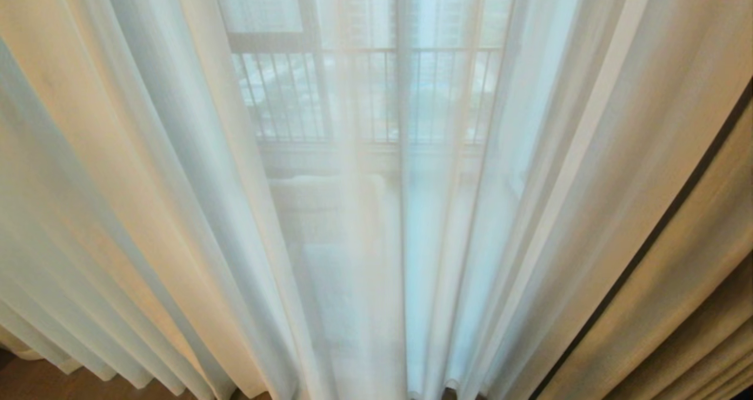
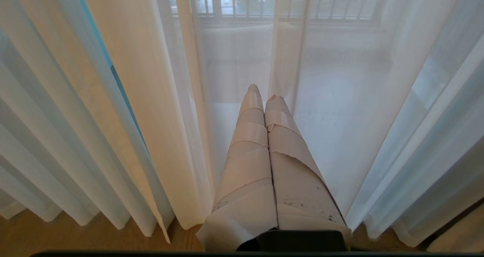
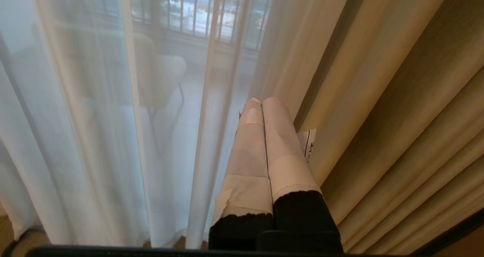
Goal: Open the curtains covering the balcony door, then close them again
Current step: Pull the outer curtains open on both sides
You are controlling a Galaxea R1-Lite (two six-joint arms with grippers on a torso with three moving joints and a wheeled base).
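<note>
- Looks like the very start of the opening step: the sheer curtains (image 1: 365,212) hang fully drawn across the balcony door, and nothing has been pulled aside yet.
- The thick cream drapes (image 1: 694,259) are bunched off to the right side, so it's really the see-through panels that need shifting. You can see the railing (image 1: 365,94) through them; the door frame itself I can't pick out.
- Right pincer (image 3: 261,100) has its taped fingers pressed together, empty, pointing at the spot where the sheer meets the thick drape, just beside the fabric. Touching or not, can't tell.
- Left pincer (image 2: 264,92) is also fingers-together and empty, aimed at the middle seam of the sheers, close to the cloth.
- Neither arm shows in the head view.
- Next move, I'd guess: a pincer has to open up, get around a fold near an edge, clamp, then drag sideways. Thin floppy fabric will probably slip or bunch, so a decent bite matters.
</note>
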